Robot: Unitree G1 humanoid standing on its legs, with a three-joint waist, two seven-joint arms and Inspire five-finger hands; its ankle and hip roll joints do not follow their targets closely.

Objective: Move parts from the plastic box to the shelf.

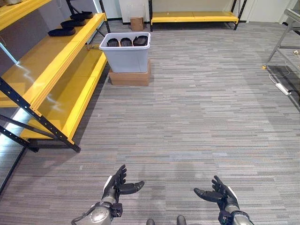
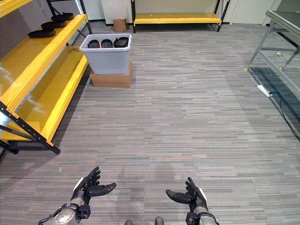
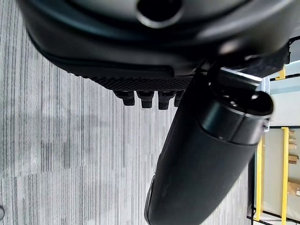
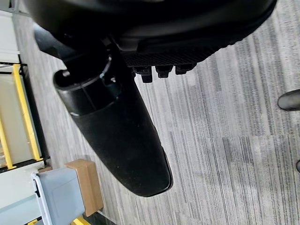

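Storeroom or workshop — yellow steel shelf (image 1: 56, 61) racks, grey carpet (image 1: 197, 117).

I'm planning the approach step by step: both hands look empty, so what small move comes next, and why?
Probably step forward toward the plastic box: it stands far ahead beside the shelf, black parts still inside, while the left hand and right hand hang open, holding nothing.

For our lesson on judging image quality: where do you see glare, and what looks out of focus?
Left eye view: pale glare streaks on the yellow shelf; box and floor look clear. Left wrist view: the left hand is so close that it looks soft. Right wrist view: the right hand is likewise soft.
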